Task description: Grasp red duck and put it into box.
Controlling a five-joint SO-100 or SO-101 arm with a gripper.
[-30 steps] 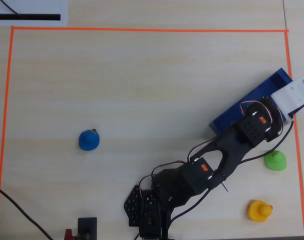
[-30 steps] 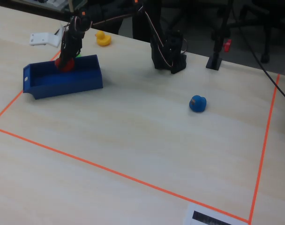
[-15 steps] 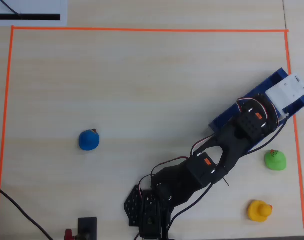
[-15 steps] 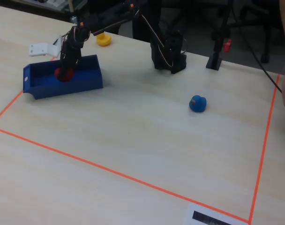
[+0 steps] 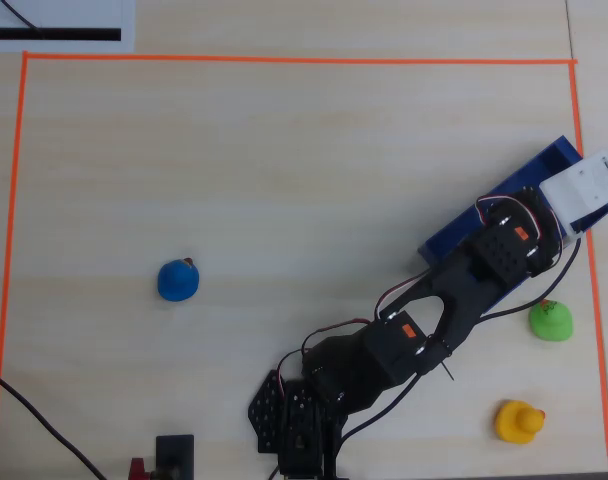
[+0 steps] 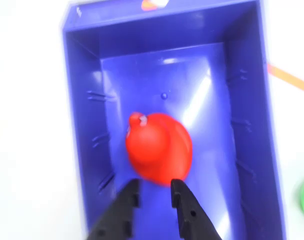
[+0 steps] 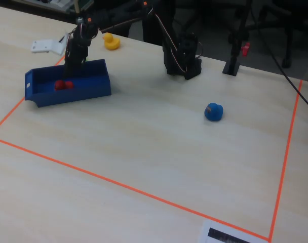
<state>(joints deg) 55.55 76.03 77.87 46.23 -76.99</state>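
The duck point(image 6: 159, 145) now lies loose in the box point(image 6: 82, 150), just ahead of the end effector point(image 6: 155, 192), which has let go, fingers slightly apart, holding nothing.

Red duck point(image 6: 159, 147), small, glossy and solid red, lying free on the floor of the box point(image 6: 82, 150), near its middle, box a shallow blue rectangular tray with low walls, far left in the fixed view point(image 7: 95, 86)

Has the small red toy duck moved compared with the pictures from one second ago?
Yes. In the fixed view the small red toy duck was up at the far wall of the shallow blue plastic box, in the claw; now it lies lower, on the box floor, nearer the left end.
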